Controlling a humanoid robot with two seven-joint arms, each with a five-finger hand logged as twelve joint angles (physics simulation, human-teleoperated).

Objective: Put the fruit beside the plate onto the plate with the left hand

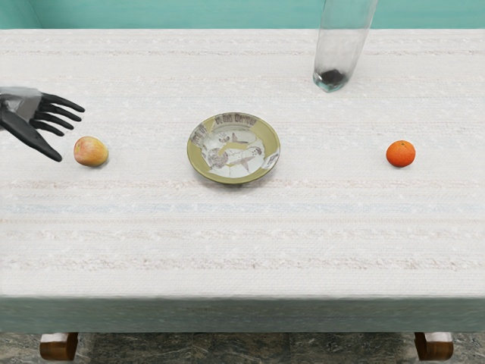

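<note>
**Hovering by the fruit, left hand open**

I see my left hand at the picture's left edge, fingers spread and gripping nothing, the lowest dark finger just beside the yellow-red fruit. Whether they touch, I cannot tell. The fruit lies on the white tablecloth, left of the plate and apart from it, with only cloth between them. An orange sits well to the plate's right. A clear glass vessel stands behind, toward the far edge.

The left hand, black-fingered with a grey metallic wrist, enters from the picture's left edge, its fingers spread apart, grasping nothing.
</note>
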